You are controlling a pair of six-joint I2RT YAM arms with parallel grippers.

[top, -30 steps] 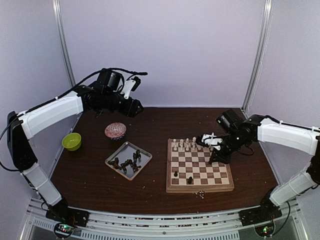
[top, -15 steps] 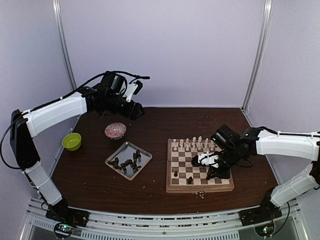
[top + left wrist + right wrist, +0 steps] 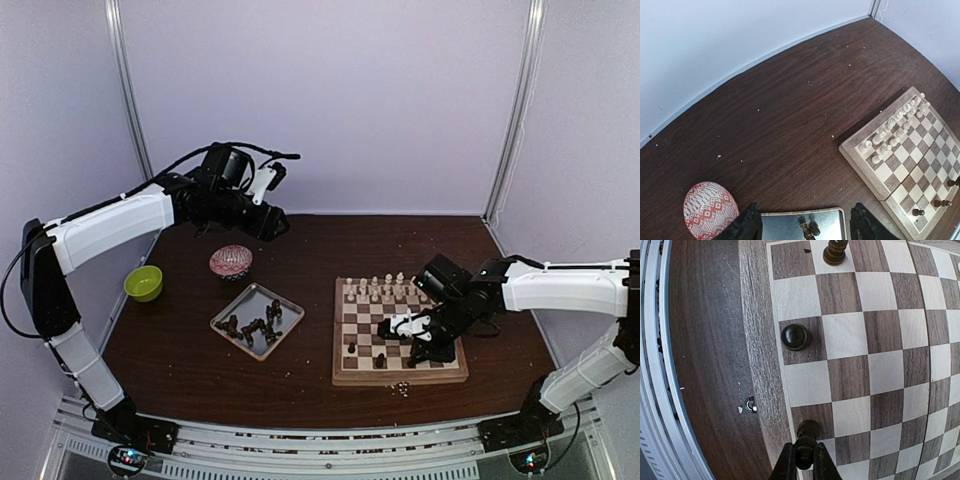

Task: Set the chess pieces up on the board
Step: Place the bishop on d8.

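Note:
The board (image 3: 400, 376) lies right of centre, with cream chess pieces (image 3: 380, 290) lined up on its two far rows. Two dark pieces (image 3: 351, 348) stand near its front edge. My right gripper (image 3: 390, 328) hangs low over the near rows, shut on a dark piece (image 3: 805, 444) above a square beside the board's rim (image 3: 757, 340). Another dark piece (image 3: 795, 336) stands two squares away. My left gripper (image 3: 275, 222) is raised at the back left, open and holding nothing. In its wrist view its fingers (image 3: 747, 227) frame the tray's dark pieces (image 3: 809, 229).
A silver tray (image 3: 232, 303) with several dark pieces (image 3: 255, 328) sits left of the board. Behind it are a red patterned bowl (image 3: 231, 261) and a green bowl (image 3: 144, 283). A small metal bit (image 3: 402, 388) lies on the table in front of the board.
My right gripper has moved from the board's far right corner toward its near rows, carrying the dark piece. The left arm has barely shifted.

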